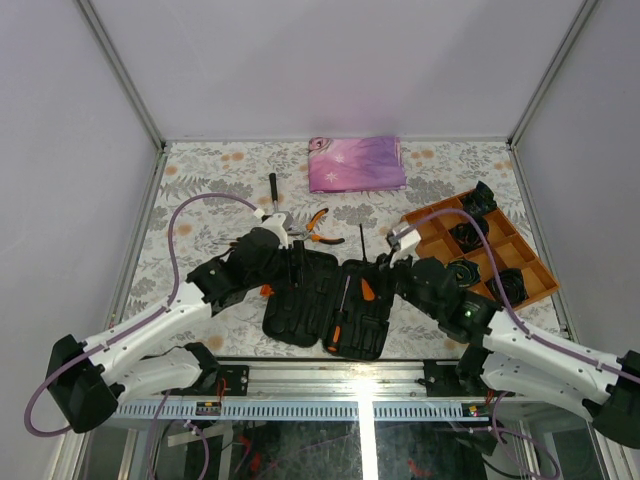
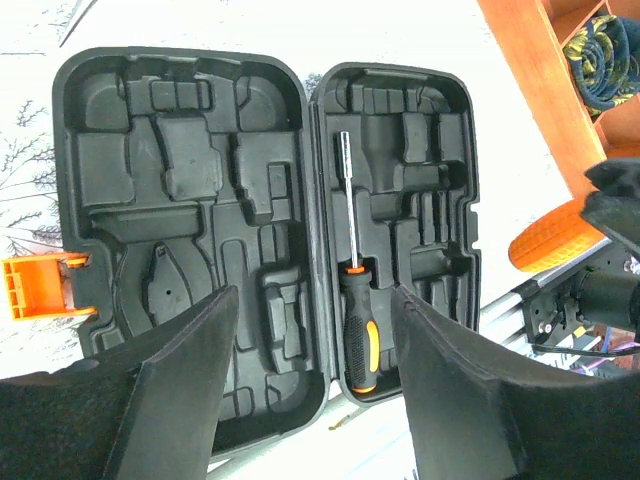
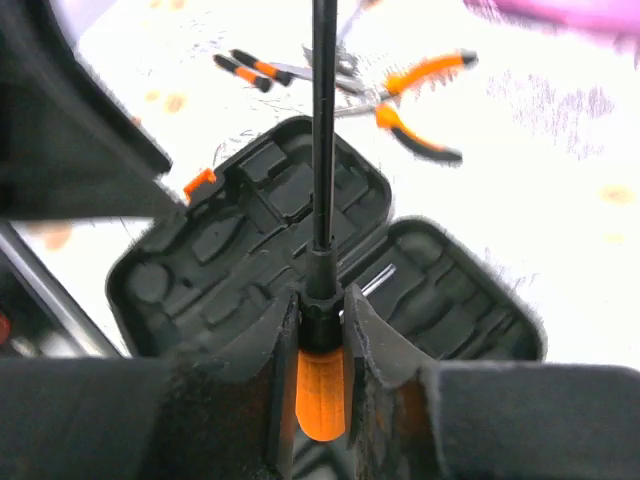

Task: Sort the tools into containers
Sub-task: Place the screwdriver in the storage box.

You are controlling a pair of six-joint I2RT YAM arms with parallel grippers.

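Lying open, case (image 2: 190, 200) holds screwdriver (image 2: 356, 310); right tool (image 3: 322, 308) grips second screwdriver (image 3: 322, 200), left tool (image 2: 312, 300) wide.

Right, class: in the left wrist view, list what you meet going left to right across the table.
Orange plastic latch → left half of the black moulded tool case → orange-and-black-handled screwdriver seated in its right half → orange wooden divided tray.

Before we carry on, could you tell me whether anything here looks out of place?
Nothing stands out: the case lies open and flat, one screwdriver sits in its slot, pliers lie loose behind it.
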